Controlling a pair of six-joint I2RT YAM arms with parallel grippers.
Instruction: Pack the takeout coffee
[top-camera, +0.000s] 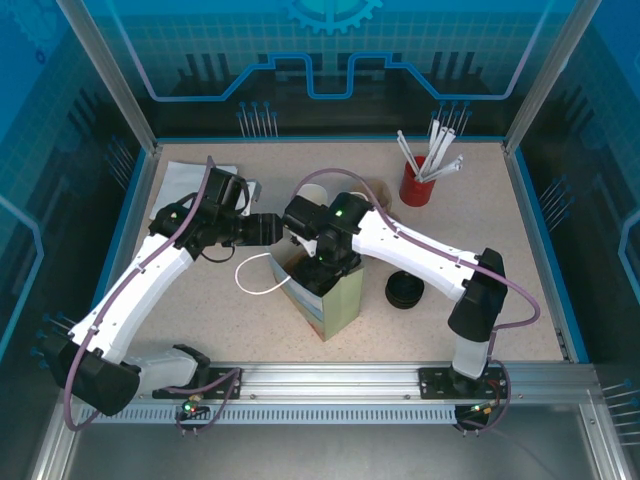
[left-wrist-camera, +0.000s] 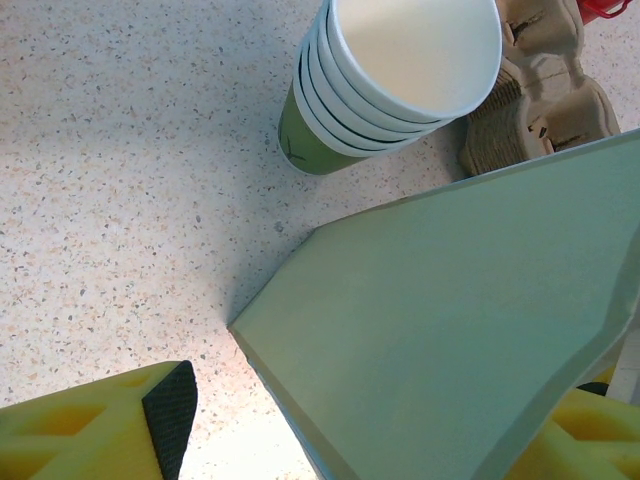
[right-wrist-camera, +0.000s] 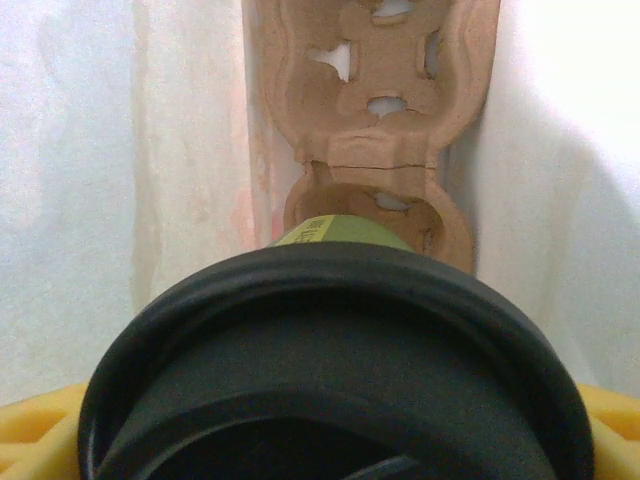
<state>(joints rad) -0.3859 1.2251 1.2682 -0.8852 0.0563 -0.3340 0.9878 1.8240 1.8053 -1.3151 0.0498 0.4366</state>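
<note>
The takeout coffee (right-wrist-camera: 340, 232) is a green cup with a black lid (right-wrist-camera: 330, 360). It hangs inside the white-lined paper bag (top-camera: 335, 305), its base at a hole of the brown pulp carrier (right-wrist-camera: 385, 100) on the bag's floor. My right gripper (right-wrist-camera: 330, 440) is shut on it at the lid, yellow fingers (right-wrist-camera: 40, 430) at either side. From above, the right gripper (top-camera: 322, 258) dips into the bag's mouth. My left gripper (top-camera: 272, 228) stands open at the bag's left side. The bag's pale green wall (left-wrist-camera: 450, 330) lies between its jaws, and the black pad (left-wrist-camera: 170, 420) is clear of it.
A stack of empty green cups (left-wrist-camera: 400, 80) stands just beyond the bag, beside another pulp carrier (left-wrist-camera: 540, 90). A red cup of white straws (top-camera: 415, 185) is at the back right. Black lids (top-camera: 403, 290) sit right of the bag. The bag's white handle (top-camera: 258, 280) loops out to the left.
</note>
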